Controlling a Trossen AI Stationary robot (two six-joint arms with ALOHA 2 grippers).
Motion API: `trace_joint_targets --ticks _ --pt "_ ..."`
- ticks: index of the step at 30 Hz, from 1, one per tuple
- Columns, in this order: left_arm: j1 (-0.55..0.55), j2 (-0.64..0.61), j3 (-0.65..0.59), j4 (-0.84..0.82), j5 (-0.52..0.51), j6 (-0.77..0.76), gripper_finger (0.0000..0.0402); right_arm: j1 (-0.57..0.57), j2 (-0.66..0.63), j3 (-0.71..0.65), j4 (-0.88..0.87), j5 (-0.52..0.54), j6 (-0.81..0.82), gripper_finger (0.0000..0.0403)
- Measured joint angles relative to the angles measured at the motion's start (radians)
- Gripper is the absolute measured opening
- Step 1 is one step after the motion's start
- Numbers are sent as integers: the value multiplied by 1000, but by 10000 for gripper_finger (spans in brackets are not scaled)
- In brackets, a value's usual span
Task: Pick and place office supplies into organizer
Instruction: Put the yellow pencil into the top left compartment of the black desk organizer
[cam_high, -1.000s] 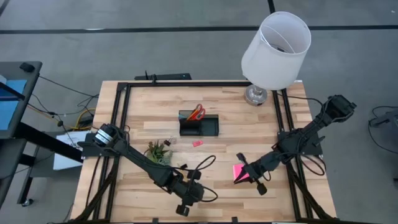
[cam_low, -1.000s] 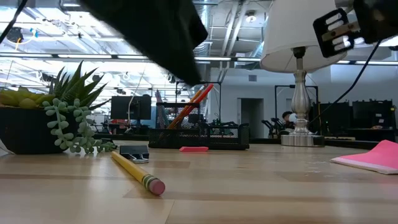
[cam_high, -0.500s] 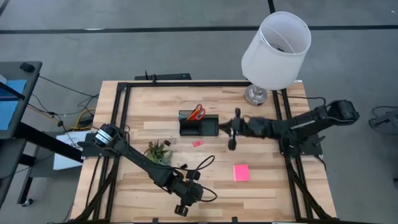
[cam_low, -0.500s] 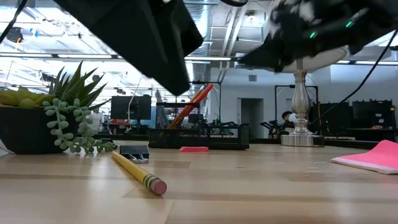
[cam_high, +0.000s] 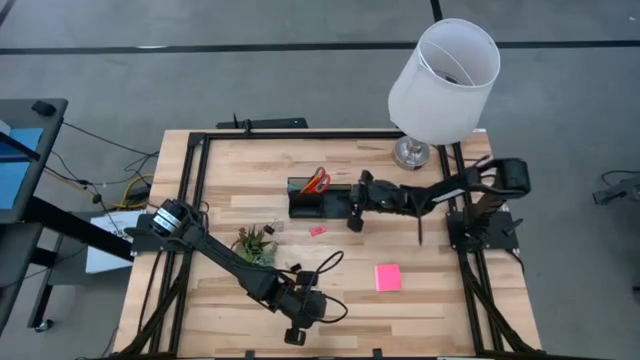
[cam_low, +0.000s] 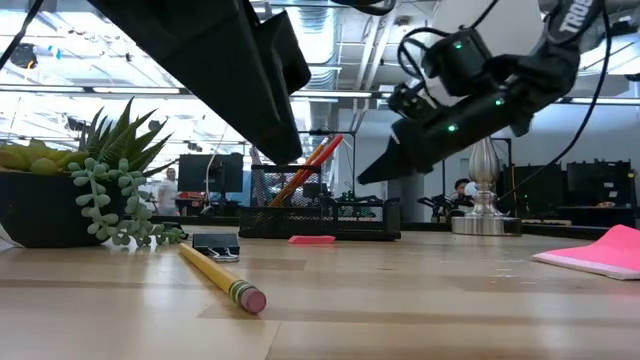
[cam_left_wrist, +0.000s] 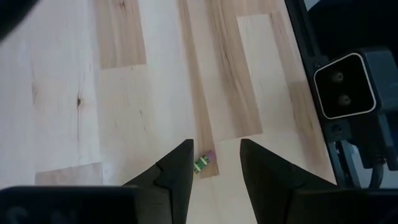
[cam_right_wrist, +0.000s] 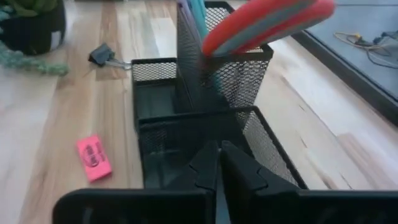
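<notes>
The right gripper (cam_high: 354, 222) has its fingers (cam_right_wrist: 208, 163) pressed together with nothing visible between them, poised just beside the low end of the organizer (cam_high: 320, 200), which is a black mesh tray near the table's centre. The red-handled scissors (cam_high: 317, 181) stand in the organizer's taller compartment, handles up. A pink eraser (cam_high: 318, 230) lies on the table (cam_high: 230, 165) just in front of the organizer, and a black clip (cam_right_wrist: 99, 55) lies near the plant (cam_high: 254, 242). The pink sticky pad (cam_high: 387, 277) lies flat, well apart from the right gripper, toward the front right. The left gripper (cam_high: 293, 336) hangs at the table's front edge, fingers (cam_left_wrist: 177, 171) parted and empty. In the low view a yellow pencil (cam_low: 220, 277) lies on the wood. A lamp (cam_high: 443, 80) stands at the rear right corner.
</notes>
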Motion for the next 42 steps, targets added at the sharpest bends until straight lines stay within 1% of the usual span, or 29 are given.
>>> trace_joint_targets --ticks 4,7,11,13,18,22,24,26,28,31,32,33,34,36,39,42 --pt "0 0 0 -10 0 -40 123 1 51 47 -15 -1 -2 39" --pt "0 0 0 -12 0 -53 123 3 66 80 -69 -2 -15 68" --pt "0 0 0 -15 0 -53 123 17 54 103 -185 19 -27 103" --pt "0 0 0 -17 0 -53 123 25 41 104 -195 26 -29 117" --pt "0 0 0 -16 -2 -54 123 38 27 105 -211 23 -93 149" --pt "0 0 0 -16 -5 -69 123 43 26 105 -294 23 -97 171" --pt "0 0 0 -16 -6 -76 123 52 24 107 -315 47 -96 166" --pt "0 0 0 -16 -6 -77 123 63 24 107 -320 106 -98 142" --pt "0 0 0 -16 -6 -77 123 69 25 105 -309 145 -119 104" --pt "0 0 0 -16 -6 -79 123 66 25 105 -276 152 -154 39" --pt "0 0 0 -16 -6 -79 123 66 25 105 -271 156 -156 21" --pt "0 0 0 -16 -7 -79 123 66 25 105 -265 156 -156 12" --pt "0 0 0 -16 -7 -79 123 65 25 105 -259 156 -145 9" --pt "0 0 0 -16 -7 -79 123 62 25 105 -261 152 -106 21" --pt "0 0 0 -16 -7 -80 123 55 26 105 -267 151 -93 60" --pt "0 0 0 -16 -7 -80 123 48 26 105 -267 151 -115 99"
